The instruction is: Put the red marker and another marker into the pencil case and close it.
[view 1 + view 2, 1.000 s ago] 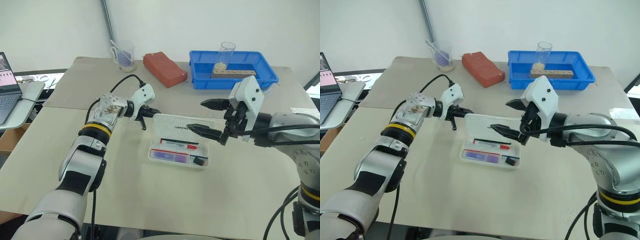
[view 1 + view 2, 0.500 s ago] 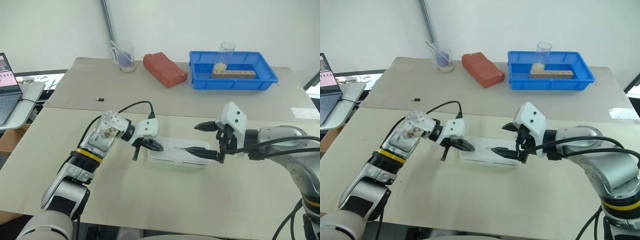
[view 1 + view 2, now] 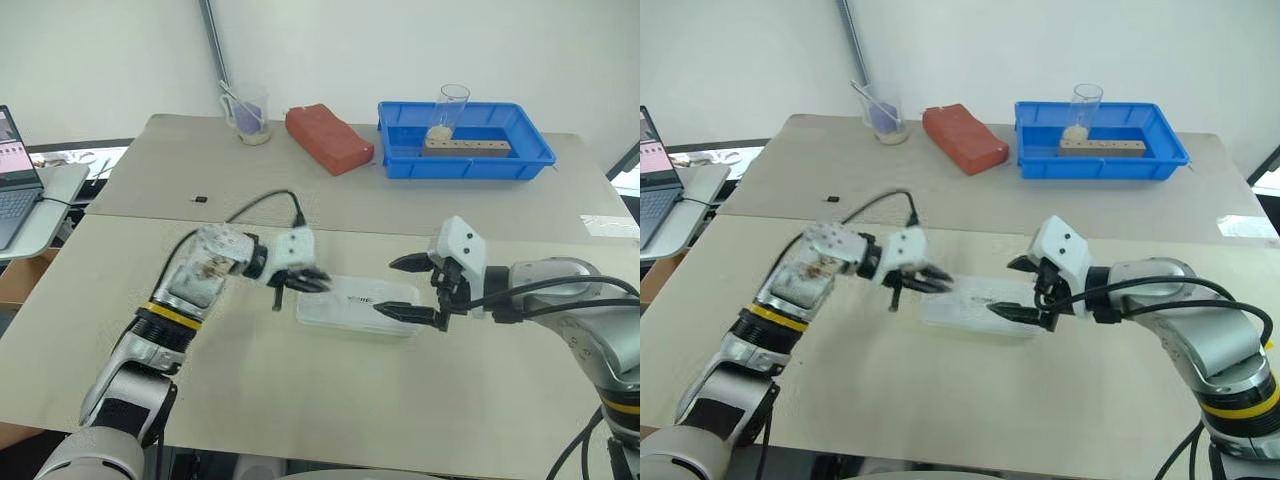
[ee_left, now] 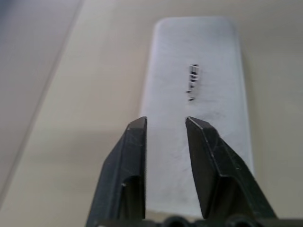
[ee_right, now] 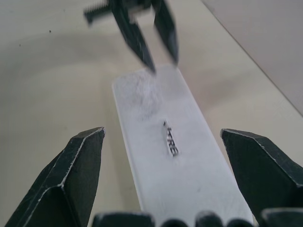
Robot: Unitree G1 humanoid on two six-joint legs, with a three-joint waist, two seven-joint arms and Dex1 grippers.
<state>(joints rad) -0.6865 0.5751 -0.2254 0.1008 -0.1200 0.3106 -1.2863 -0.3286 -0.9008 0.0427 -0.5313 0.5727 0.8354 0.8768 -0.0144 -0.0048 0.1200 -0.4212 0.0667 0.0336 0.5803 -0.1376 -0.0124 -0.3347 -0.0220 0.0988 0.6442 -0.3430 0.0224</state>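
Both eye views look forward and down from the head across the worktop (image 3: 300,400), taking in its far edge and the wall behind. Each wrist view sits close and low, sighting along its own claw at the pencil case (image 4: 194,94) from opposite ends. The right wrist view also catches the left claw (image 5: 147,40) beyond the case.

Bright, even light with soft shadows on the table (image 3: 330,400) — left end effector (image 3: 305,280) motion-blurred, wrist views soft-focused.
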